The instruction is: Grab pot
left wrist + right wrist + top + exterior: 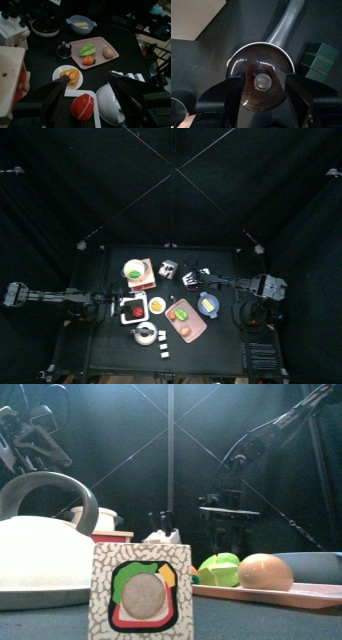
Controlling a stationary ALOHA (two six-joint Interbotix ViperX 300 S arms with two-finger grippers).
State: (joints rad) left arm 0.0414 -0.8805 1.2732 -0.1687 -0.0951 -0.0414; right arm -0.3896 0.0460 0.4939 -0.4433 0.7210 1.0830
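Note:
The pot [261, 82] is white, with a metal rim, a dark knobbed lid and a long grey handle. My right gripper [264, 102] is open right above it, one jaw on each side of the lid's knob; I cannot tell if they touch it. In the top view this gripper [197, 281] hangs over the table's back middle and hides most of the pot. The left wrist view shows the pot [45, 29] under the right arm. My left gripper [93, 107] is open and empty over a red fruit [82, 106] and a white kettle [110, 102].
A pink tray [100, 57] holds a green leaf, an orange piece and an egg. A blue bowl [81, 22], a small plate [70, 75] and a small dark cup [63, 49] stand nearby. A printed box [140, 589] stands at the front edge.

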